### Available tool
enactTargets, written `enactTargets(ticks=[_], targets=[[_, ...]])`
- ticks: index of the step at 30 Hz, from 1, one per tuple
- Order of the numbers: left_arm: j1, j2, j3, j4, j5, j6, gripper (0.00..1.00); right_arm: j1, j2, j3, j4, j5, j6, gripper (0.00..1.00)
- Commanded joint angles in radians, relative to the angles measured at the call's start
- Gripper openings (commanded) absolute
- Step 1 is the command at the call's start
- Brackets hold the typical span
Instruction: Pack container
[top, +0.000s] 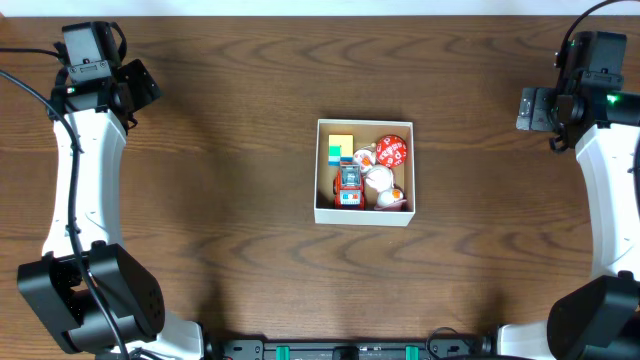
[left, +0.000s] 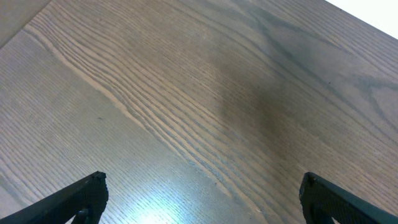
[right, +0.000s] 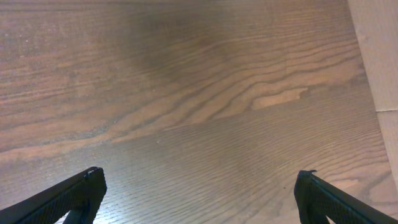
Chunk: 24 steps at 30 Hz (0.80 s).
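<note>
Toys (top: 362, 175) fill square white-walled container (top: 362, 217) on grained table (top: 220, 200); left fingers (left: 74, 198), right fingers (right: 68, 196) splayed.

The table (top: 200, 200) is dark brown wood grain, smooth with a soft sheen — a pale glare patch shows in the left wrist view. The container (top: 362, 216) has thin, matt white walls that look like card. The left arm (top: 85, 180) looks like glossy white plastic — the left gripper (left: 202, 180) has matt black fingers (left: 81, 198).

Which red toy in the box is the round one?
The red disc with white marks, in the far right corner of the container; the other red toy is boxy.
</note>
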<state>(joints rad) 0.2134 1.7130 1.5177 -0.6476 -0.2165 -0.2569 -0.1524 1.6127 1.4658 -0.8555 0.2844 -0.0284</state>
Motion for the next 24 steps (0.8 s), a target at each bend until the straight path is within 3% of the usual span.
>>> enactTargets(ticks=[1,24], targets=[[0.000,-0.002,0.012,-0.003,-0.009,0.010,0.98,-0.004,-0.002,0.011,-0.001,0.003,0.017,0.99],[0.000,-0.002,0.012,-0.003,-0.009,0.010,0.98,-0.004,-0.002,0.011,-0.001,0.003,0.017,0.99]])
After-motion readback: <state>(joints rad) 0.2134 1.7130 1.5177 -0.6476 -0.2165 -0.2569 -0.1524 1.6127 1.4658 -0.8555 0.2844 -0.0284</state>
